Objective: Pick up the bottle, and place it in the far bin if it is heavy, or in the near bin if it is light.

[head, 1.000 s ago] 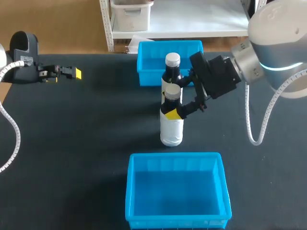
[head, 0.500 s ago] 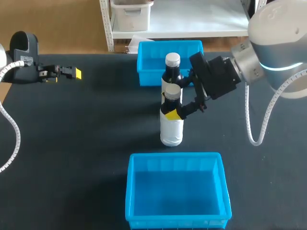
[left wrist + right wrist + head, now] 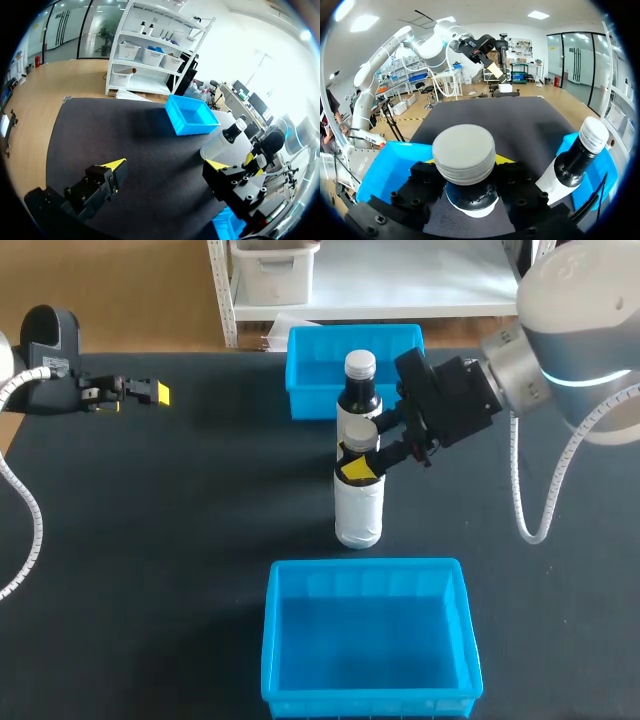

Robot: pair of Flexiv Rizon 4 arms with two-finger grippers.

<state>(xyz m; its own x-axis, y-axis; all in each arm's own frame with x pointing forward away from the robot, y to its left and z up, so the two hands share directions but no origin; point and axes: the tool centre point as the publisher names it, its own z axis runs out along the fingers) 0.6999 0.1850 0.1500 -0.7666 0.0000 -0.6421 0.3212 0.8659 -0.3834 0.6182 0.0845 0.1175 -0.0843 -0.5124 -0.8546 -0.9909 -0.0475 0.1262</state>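
**R GRIPPER CLOSED ON BOTTLE NECK**

The R gripper [image 3: 360, 468] has been closed on the bottle's neck. Nothing else has been moved.

The L gripper [image 3: 150, 392] is held at approx. 10 o'clock of the table [image 3: 200, 520], well apart from all else. Its jaws are spread wide, w/ nothing between them.

The bottle (white body, dark neck, grey cap) is found upright near the table's centre. Whether its base is off the surface cannot be told. A second bottle [image 3: 359, 390], dark w/ a white cap, is set just beside it at 12 o'clock; contact btwn the two cannot be judged. The far bin [image 3: 315, 370] is placed at 12 o'clock of both bottles. The near bin [image 3: 365, 630] is at 6 o'clock of them, apart from the bottle.

The R arm is brought in from approx. 2 o'clock. Its jaws are clamped on the bottle's neck from two sides, just under the cap.
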